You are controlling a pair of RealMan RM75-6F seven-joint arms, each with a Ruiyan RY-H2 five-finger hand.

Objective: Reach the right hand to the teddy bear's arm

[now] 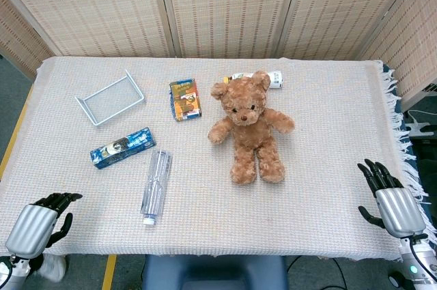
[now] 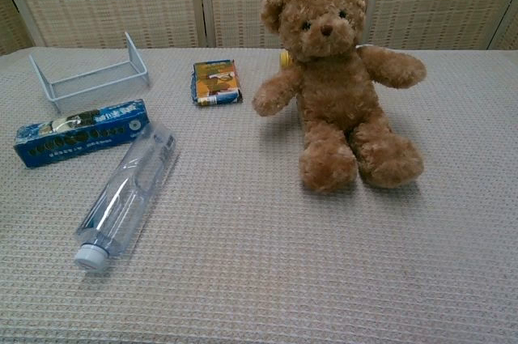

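A brown teddy bear [image 1: 247, 126] sits upright in the middle of the table, arms spread; it also sits right of centre in the chest view [image 2: 336, 77]. Its arm on the right side [image 1: 281, 121] [image 2: 392, 66] sticks out toward the table's right half. My right hand [image 1: 386, 194] hovers at the table's near right corner, fingers apart and empty, well away from the bear. My left hand [image 1: 42, 220] is at the near left corner, fingers curled in with nothing in them. Neither hand shows in the chest view.
A clear plastic bottle [image 1: 156, 185] lies left of the bear, a blue box [image 1: 122, 147] beyond it, a white wire rack [image 1: 109, 98] at far left. An orange packet [image 1: 184, 99] lies near the bear's head, a small bottle [image 1: 270, 78] behind it.
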